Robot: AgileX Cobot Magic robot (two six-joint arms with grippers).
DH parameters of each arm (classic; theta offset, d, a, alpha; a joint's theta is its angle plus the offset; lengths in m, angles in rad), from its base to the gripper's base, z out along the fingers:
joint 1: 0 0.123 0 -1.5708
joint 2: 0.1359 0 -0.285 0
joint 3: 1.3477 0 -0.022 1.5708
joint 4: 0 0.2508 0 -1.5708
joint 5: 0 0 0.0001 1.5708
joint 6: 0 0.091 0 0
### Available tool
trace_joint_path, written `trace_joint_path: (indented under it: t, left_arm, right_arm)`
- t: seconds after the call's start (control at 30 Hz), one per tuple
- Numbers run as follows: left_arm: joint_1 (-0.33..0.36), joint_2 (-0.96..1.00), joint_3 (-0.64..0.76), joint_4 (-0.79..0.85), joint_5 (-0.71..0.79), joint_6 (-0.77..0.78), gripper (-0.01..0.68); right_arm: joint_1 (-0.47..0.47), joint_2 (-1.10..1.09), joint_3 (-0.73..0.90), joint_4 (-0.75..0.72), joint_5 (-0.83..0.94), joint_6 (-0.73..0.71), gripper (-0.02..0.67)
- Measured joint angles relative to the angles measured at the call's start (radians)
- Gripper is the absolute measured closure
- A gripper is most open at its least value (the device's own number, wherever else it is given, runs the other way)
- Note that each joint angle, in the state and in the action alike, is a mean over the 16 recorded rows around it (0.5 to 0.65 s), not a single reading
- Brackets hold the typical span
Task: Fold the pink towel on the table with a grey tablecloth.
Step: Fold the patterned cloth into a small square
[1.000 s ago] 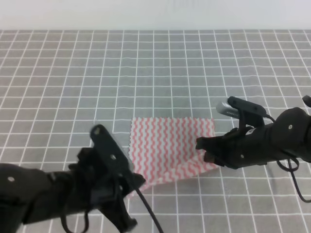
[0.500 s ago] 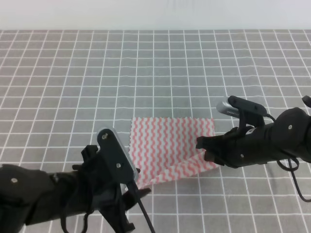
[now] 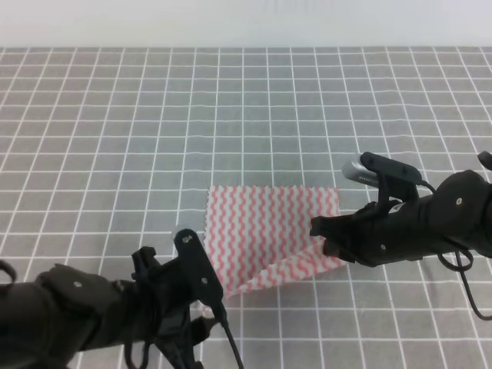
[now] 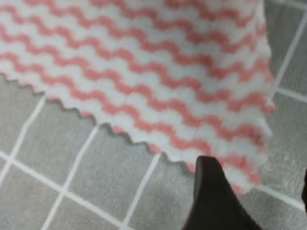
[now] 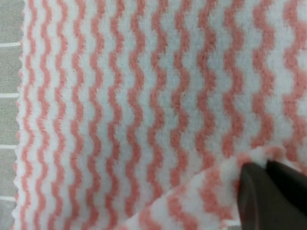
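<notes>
The pink towel [image 3: 265, 231] lies on the table with a grey tablecloth [image 3: 115, 115], its wavy stripes running away from me. My right gripper [image 3: 323, 234] is shut on the towel's near right corner, and the cloth there is raised into a fold. In the right wrist view the dark fingers [image 5: 268, 191] pinch that lifted fold of towel [image 5: 144, 96]. My left gripper [image 3: 209, 300] is low at the towel's near left corner. In the left wrist view it [image 4: 259, 201] is open, with the towel's corner [image 4: 240, 158] between the spread fingers [image 4: 211, 196].
Only grey gridded cloth [image 4: 72, 167] surrounds the towel. The table's far edge meets a pale wall [image 3: 246, 23]. Both black arms and their cables fill the near side of the exterior view.
My left arm has sunk lower and drawn in toward the towel's near left corner. The right arm and the towel's folded right corner have not moved.
</notes>
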Motion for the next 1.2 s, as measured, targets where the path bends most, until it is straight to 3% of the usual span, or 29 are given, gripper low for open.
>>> trace_joint_path:
  t: [1.2]
  left_arm:
    - [0.0, 0.108, -0.041, -0.025, -0.055, 0.058, 0.325]
  right_arm:
    - [0.0, -0.001, 0.0, 0.0, 0.001, -0.012, 0.664]
